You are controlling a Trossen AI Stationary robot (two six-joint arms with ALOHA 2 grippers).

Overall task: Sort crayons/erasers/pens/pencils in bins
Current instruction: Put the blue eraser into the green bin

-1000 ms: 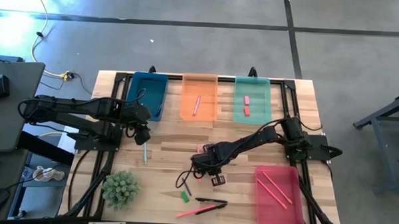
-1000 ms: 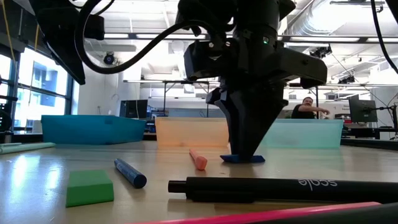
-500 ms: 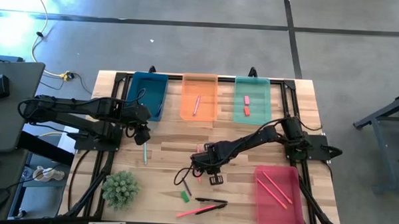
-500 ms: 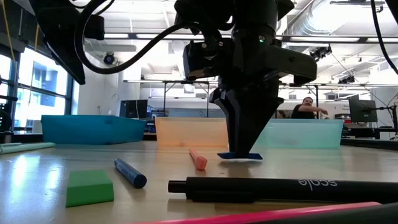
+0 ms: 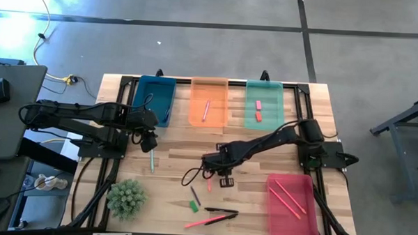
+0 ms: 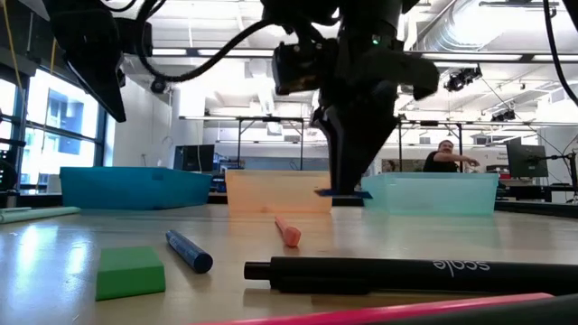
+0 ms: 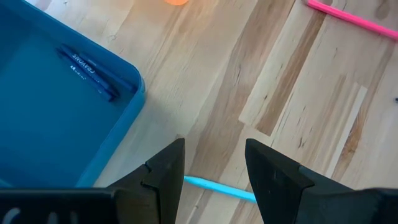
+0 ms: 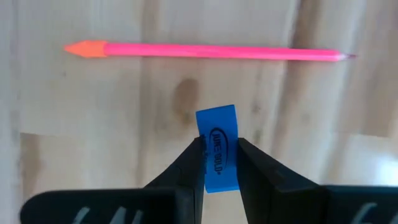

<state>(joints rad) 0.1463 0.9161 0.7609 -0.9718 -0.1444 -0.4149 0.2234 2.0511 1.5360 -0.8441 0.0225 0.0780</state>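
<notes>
The small flat blue eraser block (image 8: 217,148) is clamped between the two dark fingers of the right gripper (image 5: 211,161), near the centre of the high view. In the low view the blue eraser (image 6: 342,192) hangs clear above the wooden table (image 5: 172,172). Under it in the right wrist view lies a long thin pink stick (image 8: 205,51). A green eraser block (image 6: 130,272) rests at the lower left of the low view. Along the top of the high view stand the blue translucent plastic bin (image 5: 155,100), the orange bin (image 5: 209,101) and the green bin (image 5: 264,103); the red-pink bin (image 5: 293,207) is at the lower right. The left gripper (image 7: 214,171), fingers apart and empty, hovers beside the blue bin, over a light blue stick (image 7: 217,186).
</notes>
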